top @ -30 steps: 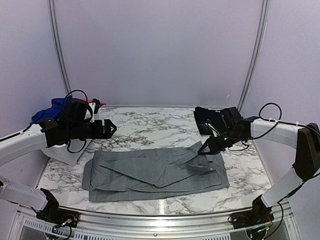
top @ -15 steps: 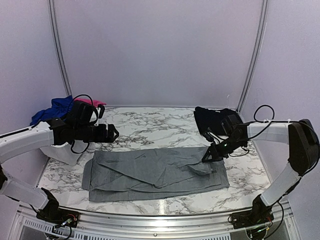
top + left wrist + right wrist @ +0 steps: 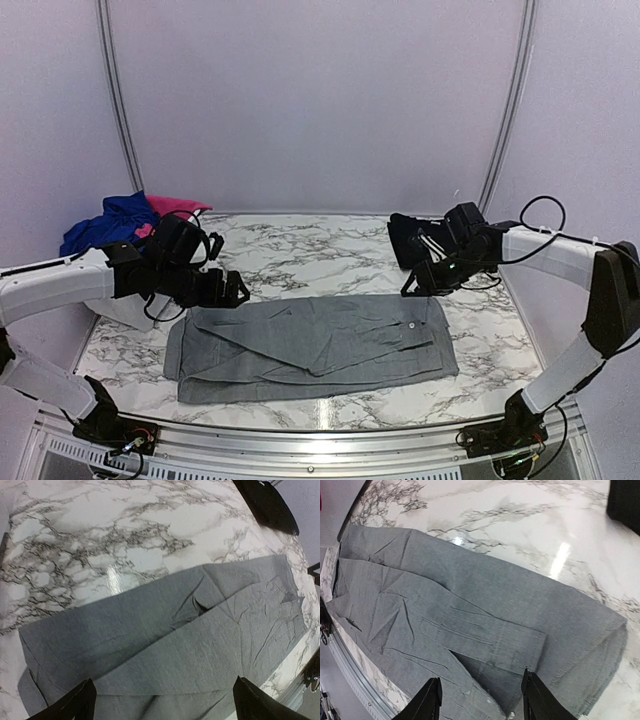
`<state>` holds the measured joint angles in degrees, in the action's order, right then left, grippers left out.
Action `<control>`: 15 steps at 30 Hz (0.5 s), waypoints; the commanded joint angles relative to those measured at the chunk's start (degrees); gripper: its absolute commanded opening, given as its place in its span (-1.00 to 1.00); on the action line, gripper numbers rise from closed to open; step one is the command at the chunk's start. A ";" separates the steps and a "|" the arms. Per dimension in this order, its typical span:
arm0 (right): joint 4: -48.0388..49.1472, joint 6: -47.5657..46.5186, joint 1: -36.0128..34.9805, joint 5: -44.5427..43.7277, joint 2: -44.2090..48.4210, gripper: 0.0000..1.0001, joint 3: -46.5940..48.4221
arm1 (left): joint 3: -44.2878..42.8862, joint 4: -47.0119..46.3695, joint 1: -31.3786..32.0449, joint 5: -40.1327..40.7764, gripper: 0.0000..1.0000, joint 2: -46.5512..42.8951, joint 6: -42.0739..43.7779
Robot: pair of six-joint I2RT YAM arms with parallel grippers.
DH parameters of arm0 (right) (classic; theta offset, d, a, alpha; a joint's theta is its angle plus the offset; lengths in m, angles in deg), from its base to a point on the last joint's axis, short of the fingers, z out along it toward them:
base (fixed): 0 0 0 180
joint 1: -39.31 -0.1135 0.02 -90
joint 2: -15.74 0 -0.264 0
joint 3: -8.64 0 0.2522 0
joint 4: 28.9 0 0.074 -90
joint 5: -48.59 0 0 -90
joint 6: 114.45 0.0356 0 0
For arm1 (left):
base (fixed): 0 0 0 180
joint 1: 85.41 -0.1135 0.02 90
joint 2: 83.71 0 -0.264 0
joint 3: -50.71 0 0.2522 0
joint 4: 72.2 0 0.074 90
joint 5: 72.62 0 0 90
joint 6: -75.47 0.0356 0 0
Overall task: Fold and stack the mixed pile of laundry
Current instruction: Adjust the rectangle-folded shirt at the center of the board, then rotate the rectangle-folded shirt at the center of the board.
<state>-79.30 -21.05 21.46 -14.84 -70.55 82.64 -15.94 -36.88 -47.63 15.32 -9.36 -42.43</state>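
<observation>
**Shirt lies flat on the table, both arms empty above it**

Overhead: the grey shirt (image 3: 310,345) is spread across the near middle of the marble table (image 3: 300,250), its sleeves turned in over the body. The left gripper (image 3: 238,294) hangs over the shirt's far left corner and the right gripper (image 3: 410,289) over its far right corner. Neither touches the cloth. A black garment (image 3: 412,240) sits far right. Blue (image 3: 105,222) and pink (image 3: 175,206) pieces are heaped far left on a white basket (image 3: 128,310).

Left wrist: the left gripper (image 3: 163,680) is spread to its widest with nothing between its fingers. Below it the shirt (image 3: 165,645) shows a slanting fold line.

Right wrist: the right gripper (image 3: 481,677) has its fingers parted and holds nothing. It is poised above a cuff on the shirt (image 3: 470,615).

The cloth looks thin, light and limp, so it would probably sag when lifted and slip on the glossy marble. The two corners of one short end look like the best holds, pinched through every layer so the folds stay in.
</observation>
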 commanded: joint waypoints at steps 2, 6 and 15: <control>0.52 -2.21 -5.91 5.38 -5.83 0.00 3.22 | 2.73 6.26 8.25 -1.04 0.98 2.00 -7.25; 1.22 -2.02 -7.63 5.95 -10.61 -0.04 4.24 | 5.14 6.96 13.26 0.07 0.98 3.38 -12.61; 1.00 -0.69 -7.55 4.09 -14.09 -0.05 -0.70 | 2.45 9.42 11.84 6.79 0.98 17.54 -12.71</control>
<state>-78.25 -22.34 13.81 -10.43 -85.19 84.28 -10.95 -30.73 -34.21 18.12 1.76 -55.06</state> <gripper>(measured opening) 0.477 0.989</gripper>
